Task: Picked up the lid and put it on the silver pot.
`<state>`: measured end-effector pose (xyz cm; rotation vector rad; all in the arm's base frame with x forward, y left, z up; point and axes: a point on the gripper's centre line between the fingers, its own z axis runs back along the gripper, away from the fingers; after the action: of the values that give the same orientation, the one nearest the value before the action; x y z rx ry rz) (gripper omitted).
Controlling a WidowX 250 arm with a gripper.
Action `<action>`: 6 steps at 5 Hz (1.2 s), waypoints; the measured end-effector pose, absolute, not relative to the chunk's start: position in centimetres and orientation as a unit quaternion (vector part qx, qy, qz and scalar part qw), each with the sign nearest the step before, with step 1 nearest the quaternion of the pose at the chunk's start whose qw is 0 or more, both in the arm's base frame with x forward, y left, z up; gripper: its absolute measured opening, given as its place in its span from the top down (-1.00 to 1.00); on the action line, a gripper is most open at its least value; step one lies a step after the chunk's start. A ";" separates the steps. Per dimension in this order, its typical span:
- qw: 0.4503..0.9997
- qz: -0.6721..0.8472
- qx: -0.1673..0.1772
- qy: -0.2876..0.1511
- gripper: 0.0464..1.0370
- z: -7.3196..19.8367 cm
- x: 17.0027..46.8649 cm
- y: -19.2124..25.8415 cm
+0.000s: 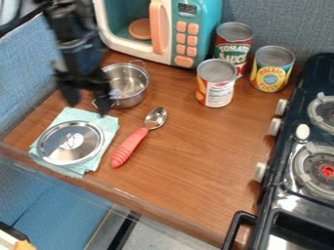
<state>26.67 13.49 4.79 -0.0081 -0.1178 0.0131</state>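
Observation:
The black gripper (87, 104) hangs at the upper left, above the gap between the pot and the lid, its two fingers spread with nothing between them. Just right of it, and partly behind it, stands the small silver pot (132, 87), uncovered, with thin wire handles. The round silver lid (53, 147) lies flat on a folded light-blue cloth at the counter's left front, below the gripper, its small loop handle facing up.
A spoon with a coral handle (129, 147) lies right of the cloth (108, 128). Behind are a toy microwave (199, 22) and three cans, one a tomato sauce can (233, 48). A black stove (293, 146) borders the wooden counter (189, 146) on the right.

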 end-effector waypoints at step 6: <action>0.997 -0.031 0.025 0.065 -0.25 -1.3 25.3 13.5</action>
<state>25.32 13.50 -1.27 0.0509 0.1311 -0.0613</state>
